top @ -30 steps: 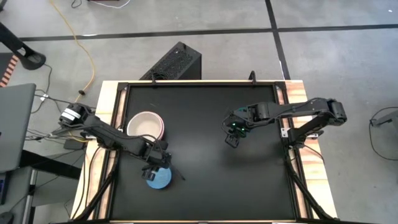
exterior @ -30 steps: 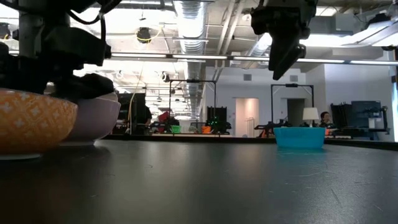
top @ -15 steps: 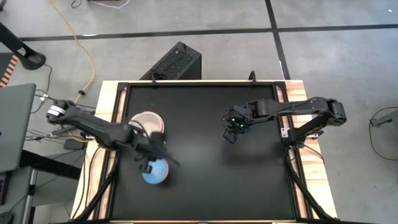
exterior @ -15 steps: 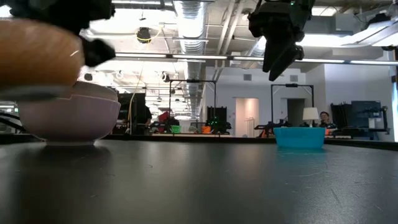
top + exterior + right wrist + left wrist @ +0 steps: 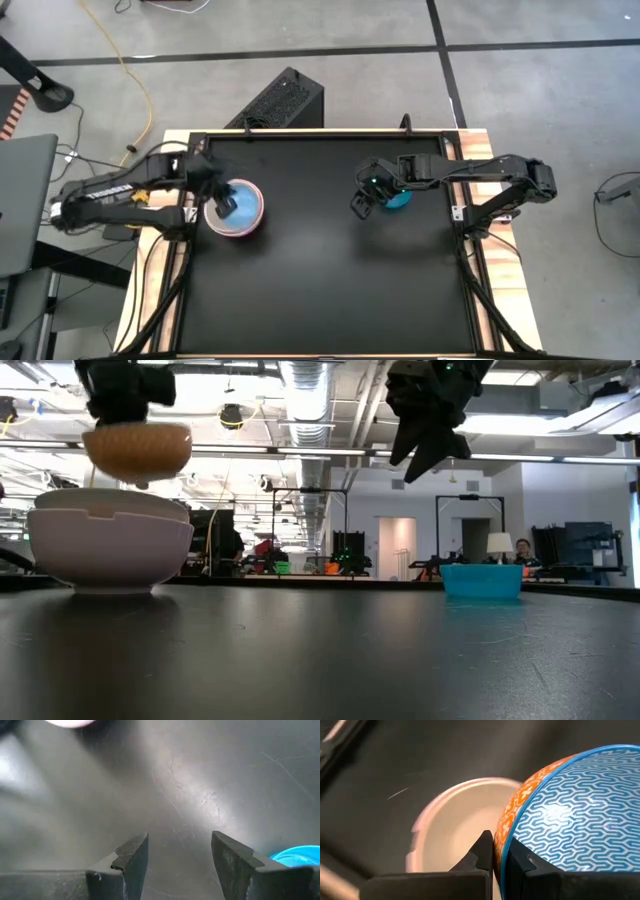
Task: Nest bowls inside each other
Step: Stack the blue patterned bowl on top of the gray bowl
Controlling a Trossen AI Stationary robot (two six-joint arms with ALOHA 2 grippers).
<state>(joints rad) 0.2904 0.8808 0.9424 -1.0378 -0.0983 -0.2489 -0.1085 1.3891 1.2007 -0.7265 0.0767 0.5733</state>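
My left gripper (image 5: pixel 222 203) is shut on a bowl (image 5: pixel 570 815) that is blue-patterned inside and orange outside. It holds this bowl (image 5: pixel 137 448) in the air over a pink-rimmed white bowl (image 5: pixel 110 545) at the table's far left. That bowl (image 5: pixel 256 212) rests on its base with another rim showing inside it. My right gripper (image 5: pixel 180 855) hangs open above the table's right half, with nothing between its fingers. A small teal bowl (image 5: pixel 400 197) stands on the table just to its right. My left gripper pinches the patterned bowl's rim (image 5: pixel 501 851), one finger (image 5: pixel 481 854) on the orange outside and one finger (image 5: pixel 520 862) on the blue inside. The fingers slant down from the table's left side. The bowl hangs roughly level, lifted clear above the pink-rimmed bowl.
Open dark tabletop (image 5: pixel 320 280) fills the middle and near half. A raised frame (image 5: pixel 460 180) borders the table. A black box (image 5: pixel 285 100) stands on the floor beyond the far edge, and a laptop (image 5: pixel 25 200) sits off the left side.
My left gripper has lifted the patterned bowl off the table's near left and carried it up and toward the far edge, over the pink-rimmed bowl, turning as it went. My right gripper has tipped a little and drifted slightly left, uncovering the teal bowl.
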